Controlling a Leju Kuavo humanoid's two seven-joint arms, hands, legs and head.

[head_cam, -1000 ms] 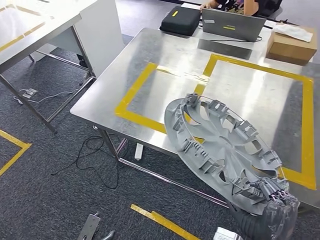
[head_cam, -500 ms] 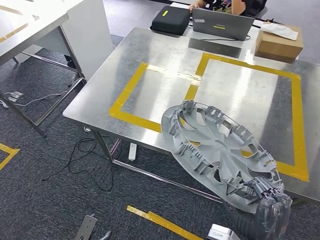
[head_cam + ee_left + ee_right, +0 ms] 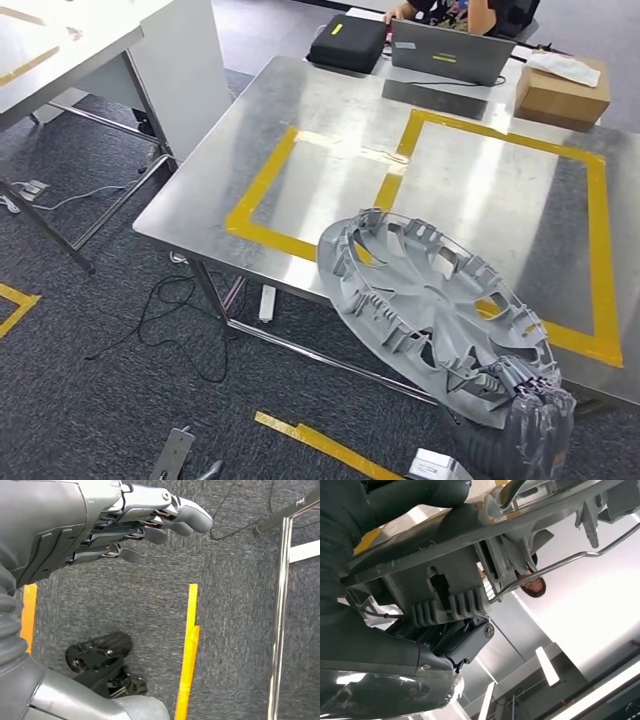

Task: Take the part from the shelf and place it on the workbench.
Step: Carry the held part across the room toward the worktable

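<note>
We can read no text, label, brand, number or sign anywhere. The yellow strips on the open grey laptop (image 3: 451, 52) and on the black zipped case (image 3: 351, 42) are too small to make out, and the brown cardboard box (image 3: 562, 90) shows no print.

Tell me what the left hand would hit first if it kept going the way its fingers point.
Probably the grey carpet: nothing lies between the empty left hand and the floor. The metal table leg stands off to one side, though depth is unclear.
</note>
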